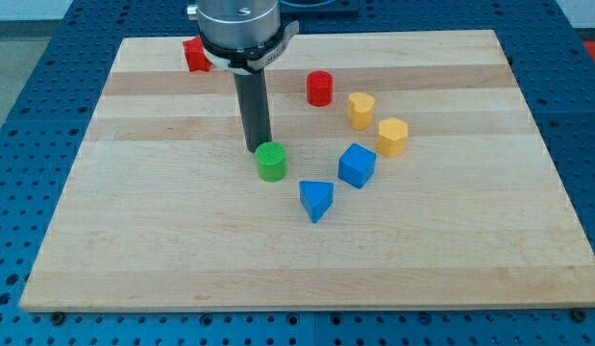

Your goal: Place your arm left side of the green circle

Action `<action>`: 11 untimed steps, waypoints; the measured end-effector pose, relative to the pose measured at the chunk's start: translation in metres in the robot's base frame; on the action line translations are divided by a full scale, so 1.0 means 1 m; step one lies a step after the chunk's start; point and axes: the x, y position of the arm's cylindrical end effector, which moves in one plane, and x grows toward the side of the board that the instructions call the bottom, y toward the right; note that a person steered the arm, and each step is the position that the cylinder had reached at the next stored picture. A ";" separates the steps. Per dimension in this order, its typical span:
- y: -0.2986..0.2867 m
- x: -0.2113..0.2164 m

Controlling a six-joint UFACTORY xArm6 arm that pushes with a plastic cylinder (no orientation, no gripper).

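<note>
The green circle point(271, 161) is a short green cylinder near the middle of the wooden board point(134, 240). My tip point(256, 149) is the lower end of a dark rod that comes down from the view's top. It stands just above and slightly left of the green circle, very close to its upper left edge, touching or nearly so.
A red cylinder point(319, 87) sits to the upper right, a red block point(195, 55) at the top left, partly behind the arm. A yellow heart point(360, 110), a yellow hexagon point(392, 136), a blue cube point(357, 165) and a blue triangle point(315, 200) lie to the right.
</note>
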 end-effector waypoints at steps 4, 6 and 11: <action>-0.009 0.006; -0.010 0.005; -0.041 0.041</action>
